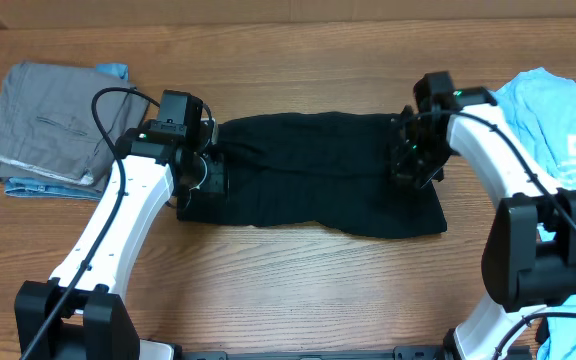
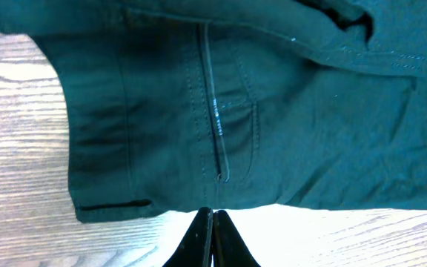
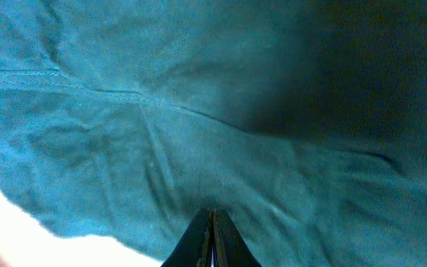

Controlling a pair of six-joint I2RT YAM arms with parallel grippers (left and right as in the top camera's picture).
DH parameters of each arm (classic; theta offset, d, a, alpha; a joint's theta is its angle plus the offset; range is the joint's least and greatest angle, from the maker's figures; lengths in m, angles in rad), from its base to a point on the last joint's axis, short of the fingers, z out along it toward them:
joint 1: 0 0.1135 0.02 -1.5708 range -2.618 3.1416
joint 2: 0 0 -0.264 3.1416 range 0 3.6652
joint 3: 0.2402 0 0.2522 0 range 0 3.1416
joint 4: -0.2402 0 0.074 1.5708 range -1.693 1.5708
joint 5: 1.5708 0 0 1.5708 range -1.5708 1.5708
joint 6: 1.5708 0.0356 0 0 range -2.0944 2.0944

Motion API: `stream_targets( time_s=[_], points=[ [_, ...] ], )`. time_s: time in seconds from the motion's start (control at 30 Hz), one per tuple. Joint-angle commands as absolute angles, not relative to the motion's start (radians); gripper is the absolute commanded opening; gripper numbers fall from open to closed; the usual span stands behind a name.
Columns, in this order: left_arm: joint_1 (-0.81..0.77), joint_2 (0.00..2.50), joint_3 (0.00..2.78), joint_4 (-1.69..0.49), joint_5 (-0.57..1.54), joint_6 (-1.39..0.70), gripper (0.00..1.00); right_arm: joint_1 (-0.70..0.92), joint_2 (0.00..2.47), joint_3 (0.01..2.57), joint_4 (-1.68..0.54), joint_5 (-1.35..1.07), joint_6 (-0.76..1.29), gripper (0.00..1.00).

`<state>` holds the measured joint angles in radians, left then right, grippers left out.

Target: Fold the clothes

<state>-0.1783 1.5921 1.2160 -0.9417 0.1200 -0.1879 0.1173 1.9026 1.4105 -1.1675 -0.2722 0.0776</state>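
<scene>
A black garment (image 1: 308,175) lies flat in a long band across the middle of the table. The left wrist view (image 2: 288,119) shows stitched seams and a fly-like placket on it. My left gripper (image 1: 204,180) is at the garment's left end. Its jaws (image 2: 213,216) are shut and empty over bare wood, just off the fabric's edge. My right gripper (image 1: 406,165) is over the garment's right end. Its jaws (image 3: 212,216) are shut, with the tips against the dark fabric (image 3: 221,111); no fold shows between them. A light blue T-shirt (image 1: 558,110) with white print lies at the far right.
A grey folded garment (image 1: 48,120) sits at the far left on a light blue piece (image 1: 118,70). The wooden table (image 1: 298,290) runs along the front. The right arm's base (image 1: 538,250) overlaps the blue T-shirt.
</scene>
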Motion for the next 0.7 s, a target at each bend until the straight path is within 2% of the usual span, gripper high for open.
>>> stream_targets(
  time_s=[0.0, 0.13, 0.5, 0.67],
  points=[
    [-0.195, 1.597, 1.213, -0.925, 0.123, -0.206, 0.04, 0.143, 1.879, 1.330, -1.079, -0.262, 0.078, 0.04],
    [-0.197, 1.598, 1.213, -0.901, 0.118, -0.205, 0.04, 0.158, 1.879, 1.265, -0.970, -0.262, 0.077, 0.04],
    [-0.197, 1.798, 1.213, -0.814, 0.086, -0.206, 0.04, 0.158, 1.880, 1.262, -0.928, -0.209, 0.074, 0.04],
    [-0.197, 1.813, 1.213, -0.743, 0.086, -0.206, 0.04, 0.158, 1.880, 1.262, -0.876, -0.209, 0.074, 0.04]
  ],
)
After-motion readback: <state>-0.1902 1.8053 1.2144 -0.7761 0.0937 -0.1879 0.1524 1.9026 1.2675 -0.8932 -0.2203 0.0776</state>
